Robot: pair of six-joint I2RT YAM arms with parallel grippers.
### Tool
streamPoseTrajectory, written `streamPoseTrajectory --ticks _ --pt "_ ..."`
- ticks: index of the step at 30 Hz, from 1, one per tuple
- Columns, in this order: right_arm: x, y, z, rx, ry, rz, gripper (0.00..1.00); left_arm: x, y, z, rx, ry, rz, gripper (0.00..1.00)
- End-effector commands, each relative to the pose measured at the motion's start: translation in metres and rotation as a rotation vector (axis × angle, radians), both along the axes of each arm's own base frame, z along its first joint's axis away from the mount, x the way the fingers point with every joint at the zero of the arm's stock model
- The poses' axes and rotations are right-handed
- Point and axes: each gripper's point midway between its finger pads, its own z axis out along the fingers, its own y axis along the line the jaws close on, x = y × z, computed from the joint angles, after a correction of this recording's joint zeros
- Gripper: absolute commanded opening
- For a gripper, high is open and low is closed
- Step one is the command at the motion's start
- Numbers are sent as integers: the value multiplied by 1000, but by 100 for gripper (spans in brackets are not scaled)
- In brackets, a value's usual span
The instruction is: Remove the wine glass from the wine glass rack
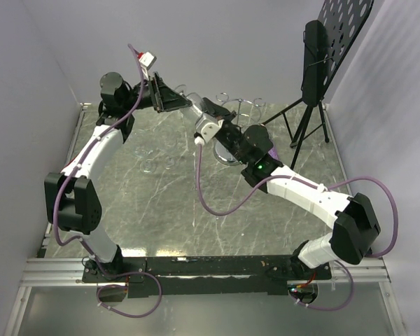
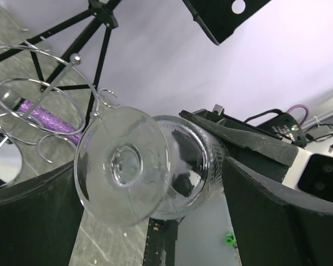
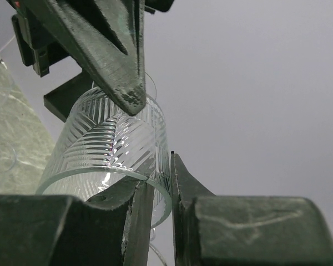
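The wine glass (image 1: 194,109), clear with a ribbed bowl, is held in the air by my right gripper, left of the wine glass rack (image 1: 232,140). In the left wrist view its round foot (image 2: 122,163) faces the camera. My left gripper (image 1: 177,100) spans the bowl with a finger on each side (image 2: 155,162). My right gripper (image 1: 204,119) pinches the glass rim (image 3: 111,144), one finger inside and one outside (image 3: 162,173). The left gripper's finger (image 3: 116,61) lies on the bowl's outside. The rack's chrome wire loops (image 2: 44,111) stand beside the glass, apart from it.
A tall black tripod stand with a perforated panel (image 1: 315,70) stands at the back right; its legs (image 2: 94,33) show behind the rack. Grey walls close in on the left, back and right. The marbled table top (image 1: 168,203) lies below.
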Motion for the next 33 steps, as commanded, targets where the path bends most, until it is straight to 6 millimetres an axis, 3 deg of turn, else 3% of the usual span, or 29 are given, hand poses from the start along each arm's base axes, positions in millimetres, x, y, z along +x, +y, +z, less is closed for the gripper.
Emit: streamPoseTrajectory --ticks 1,10,14,17,21,25,29,33 --pt "-16 -25 86 177 -142 5 0 0 9 12 -1 -98 49 100" --pt "-12 -50 93 185 -98 -44 0 8 23 7 12 -94 92 100" --pt "-21 -59 85 147 -80 -50 0 13 35 8 28 -115 133 100" --pt "-28 -61 72 108 -20 -30 0 21 51 20 57 -191 183 100" --pt "-40 -55 51 35 118 48 0 36 85 47 124 -342 352 100" --pt "-52 -36 16 -109 309 158 0 51 137 76 178 -439 526 100" --pt "-57 -17 -6 -179 498 249 0 57 179 80 195 -429 643 100" --pt "-49 4 -39 -227 757 273 0 47 209 73 131 -346 698 100"
